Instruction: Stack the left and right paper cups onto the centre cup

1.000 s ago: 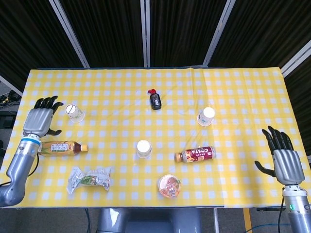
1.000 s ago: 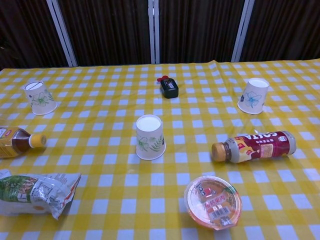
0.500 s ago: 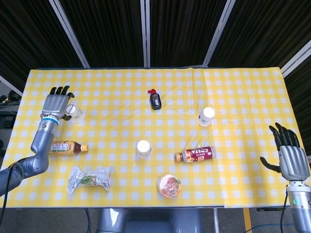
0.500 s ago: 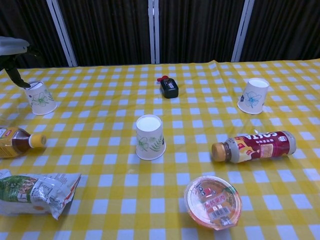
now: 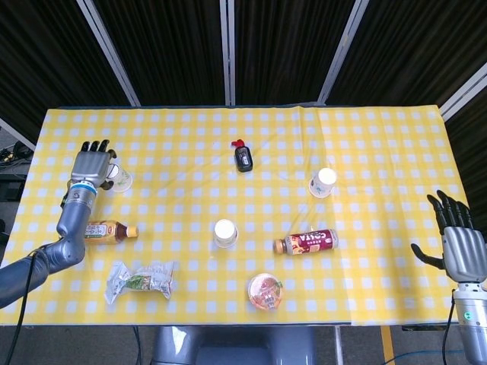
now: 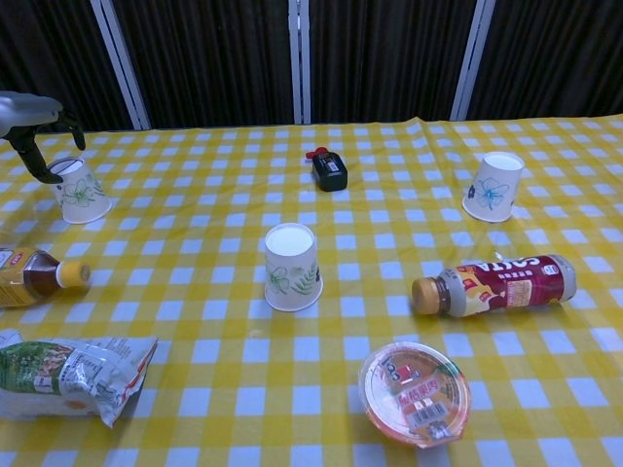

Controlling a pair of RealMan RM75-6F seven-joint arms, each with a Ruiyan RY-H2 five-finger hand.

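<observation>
Three upside-down paper cups with leaf prints stand on the yellow checked table. The centre cup (image 5: 224, 233) (image 6: 291, 267) is in the middle. At the far left is the left cup (image 5: 119, 177) (image 6: 80, 191), and my left hand (image 5: 90, 162) (image 6: 27, 122) hovers right by it, fingers apart, holding nothing. The right cup (image 5: 323, 182) (image 6: 493, 187) stands alone at the right. My right hand (image 5: 459, 244) is open near the table's right edge, far from every cup; the chest view does not show it.
A tea bottle (image 5: 105, 230) lies below the left cup, and a snack bag (image 5: 140, 279) sits in front of it. A Costa bottle (image 5: 307, 242) and a round lidded tub (image 5: 265, 291) lie right of the centre cup. Further back is a small black bottle (image 5: 243, 157).
My left hand has moved forward and right from beside the tea bottle up to the left cup. My right hand has drifted right and toward the far edge.
</observation>
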